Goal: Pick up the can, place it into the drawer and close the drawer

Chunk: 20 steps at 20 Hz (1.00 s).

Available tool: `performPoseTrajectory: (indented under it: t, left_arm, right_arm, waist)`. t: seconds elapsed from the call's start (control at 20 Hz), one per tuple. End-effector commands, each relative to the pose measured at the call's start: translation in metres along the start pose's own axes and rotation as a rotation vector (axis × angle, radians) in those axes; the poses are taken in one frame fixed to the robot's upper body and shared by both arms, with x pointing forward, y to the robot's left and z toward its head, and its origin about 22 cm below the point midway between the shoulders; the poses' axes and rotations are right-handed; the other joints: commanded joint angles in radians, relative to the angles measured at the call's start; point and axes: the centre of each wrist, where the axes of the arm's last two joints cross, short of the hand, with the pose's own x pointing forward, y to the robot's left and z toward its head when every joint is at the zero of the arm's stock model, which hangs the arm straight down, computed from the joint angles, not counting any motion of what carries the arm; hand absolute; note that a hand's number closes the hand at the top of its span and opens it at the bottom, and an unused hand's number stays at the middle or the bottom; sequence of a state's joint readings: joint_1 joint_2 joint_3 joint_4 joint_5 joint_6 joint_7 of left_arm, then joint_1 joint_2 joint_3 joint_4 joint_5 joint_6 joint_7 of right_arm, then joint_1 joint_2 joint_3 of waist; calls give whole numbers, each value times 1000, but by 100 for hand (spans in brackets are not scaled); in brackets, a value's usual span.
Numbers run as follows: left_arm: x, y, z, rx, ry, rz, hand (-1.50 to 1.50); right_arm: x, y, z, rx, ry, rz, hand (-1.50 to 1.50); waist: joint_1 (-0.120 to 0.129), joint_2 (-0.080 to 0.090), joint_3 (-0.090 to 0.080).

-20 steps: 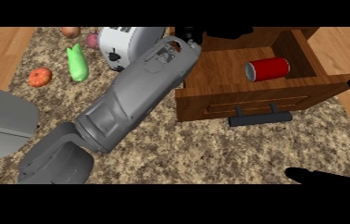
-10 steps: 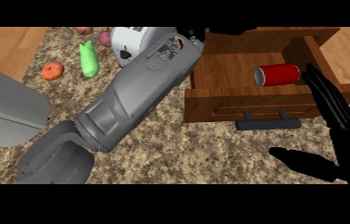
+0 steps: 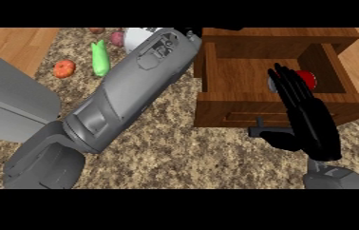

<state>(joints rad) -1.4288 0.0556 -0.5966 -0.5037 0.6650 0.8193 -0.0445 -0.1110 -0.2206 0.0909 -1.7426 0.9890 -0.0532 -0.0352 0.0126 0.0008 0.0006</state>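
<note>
A red can (image 3: 307,79) lies inside the open wooden drawer (image 3: 245,110) at the upper right, mostly hidden behind my right hand. My right hand (image 3: 308,117) rises from the lower right with straight fingers pointing up over the drawer's front and its dark handle (image 3: 263,129); it is open and holds nothing. My left forearm (image 3: 123,98) runs diagonally from the lower left to the drawer's upper left corner. The left hand itself is out of sight past the picture's top.
On the speckled counter at the upper left lie a green vegetable (image 3: 100,59), an orange fruit (image 3: 64,68) and a white object (image 3: 135,36). A grey object fills the left edge. Wooden floor shows at the upper left.
The right hand has come up from the lower right and now stands in front of the drawer, covering part of the can. The view has shifted, so the drawer sits further right.
</note>
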Motion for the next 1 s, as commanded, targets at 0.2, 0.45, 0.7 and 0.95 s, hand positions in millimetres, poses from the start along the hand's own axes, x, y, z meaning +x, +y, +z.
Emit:
performPoseTrajectory:
  t: [0.2,0.45,0.7,0.95]
  left_arm:
    - [-12,42,0,10,16,-19,-150]
    - [7,60,-2,2,20,6,-150]
    - [13,92,-6,-3,10,-6,-150]
    - [16,92,3,5,39,-2,-150]
  right_arm:
    - [-22,54,-10,-20,62,30,-150]
    - [-33,67,-37,-14,81,66,-150]
    - [-42,90,-49,-5,111,137,-150]
    - [-46,102,-62,-47,108,185,-150]
  waist:
    - [24,-7,0]
    - [24,-4,0]
    - [50,1,0]
    - [44,3,1]
